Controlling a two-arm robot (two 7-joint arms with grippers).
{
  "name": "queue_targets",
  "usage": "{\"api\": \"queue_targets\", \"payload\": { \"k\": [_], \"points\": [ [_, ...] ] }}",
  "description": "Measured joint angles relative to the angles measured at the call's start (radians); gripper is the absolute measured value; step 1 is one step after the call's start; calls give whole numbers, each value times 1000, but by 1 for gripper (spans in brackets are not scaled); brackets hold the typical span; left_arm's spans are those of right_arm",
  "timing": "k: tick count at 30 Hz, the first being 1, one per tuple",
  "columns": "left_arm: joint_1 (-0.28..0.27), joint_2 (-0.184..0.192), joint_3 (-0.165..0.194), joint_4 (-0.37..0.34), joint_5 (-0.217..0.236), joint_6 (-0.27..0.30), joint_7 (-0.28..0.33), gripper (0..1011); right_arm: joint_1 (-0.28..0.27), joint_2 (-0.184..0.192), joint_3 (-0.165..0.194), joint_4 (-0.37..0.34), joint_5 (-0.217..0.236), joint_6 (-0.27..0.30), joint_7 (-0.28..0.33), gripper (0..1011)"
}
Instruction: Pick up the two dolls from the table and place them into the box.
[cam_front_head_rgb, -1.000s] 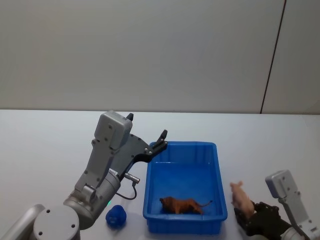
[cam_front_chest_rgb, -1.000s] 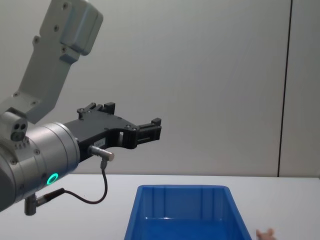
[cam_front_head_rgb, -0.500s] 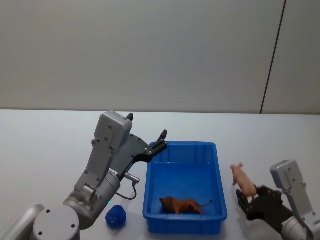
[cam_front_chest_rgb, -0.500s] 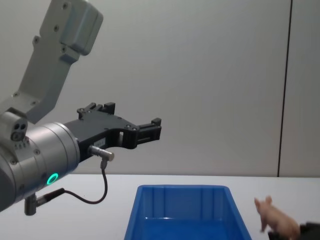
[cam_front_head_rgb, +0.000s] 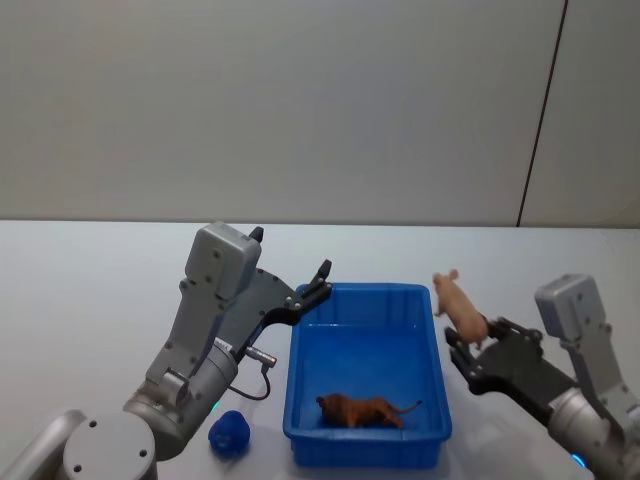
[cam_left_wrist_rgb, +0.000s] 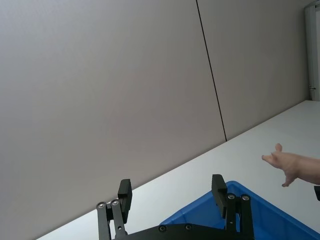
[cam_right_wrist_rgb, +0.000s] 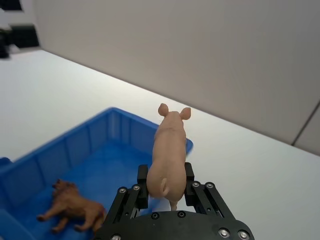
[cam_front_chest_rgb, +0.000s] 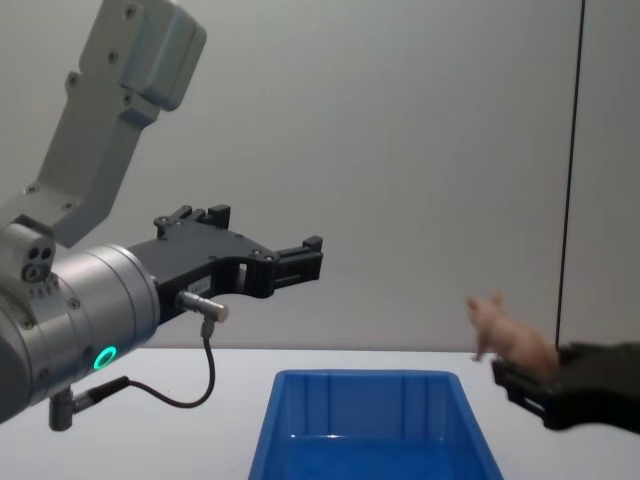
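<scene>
My right gripper (cam_front_head_rgb: 463, 345) is shut on the pale pink doll (cam_front_head_rgb: 455, 304), held in the air by the right rim of the blue box (cam_front_head_rgb: 297, 372). The right wrist view shows that doll (cam_right_wrist_rgb: 167, 150) upright between the fingers (cam_right_wrist_rgb: 143, 181), snout pointing away, above the box's (cam_right_wrist_rgb: 125, 127) far corner. The dark-blue fuzzy doll (cam_front_head_rgb: 228, 432) lies on the white table (cam_front_head_rgb: 80, 290) near the box's front left corner. My left gripper (cam_front_head_rgb: 322, 278) hangs open above the box's far left corner, holding nothing. From the chest, the pink doll (cam_front_chest_rgb: 510, 335) hovers to the right of the box (cam_front_chest_rgb: 365, 380).
A brown lion toy (cam_front_head_rgb: 362, 409) lies on the box floor near the front wall, also seen as the lion toy (cam_right_wrist_rgb: 75, 205) from the right wrist. A plain wall stands behind the table. Bare tabletop spreads to the left and behind the box.
My right gripper has lifted the pink doll from table height and carried it left toward the box's right rim. The left arm and the blue doll have not moved.
</scene>
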Motion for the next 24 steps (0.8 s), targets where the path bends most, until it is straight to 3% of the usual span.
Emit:
{"api": "queue_targets", "payload": {
  "k": [6, 13, 24],
  "points": [
    [0, 0, 0, 0, 0, 0, 0, 1001, 14, -8, -8, -23, 6, 21, 52, 371],
    [0, 0, 0, 0, 0, 0, 0, 1001, 43, -32, -28, -27, 3, 82, 114, 373],
    [0, 0, 0, 0, 0, 0, 0, 1001, 77, -62, -47, 15, -21, 132, 133, 682]
  ]
}}
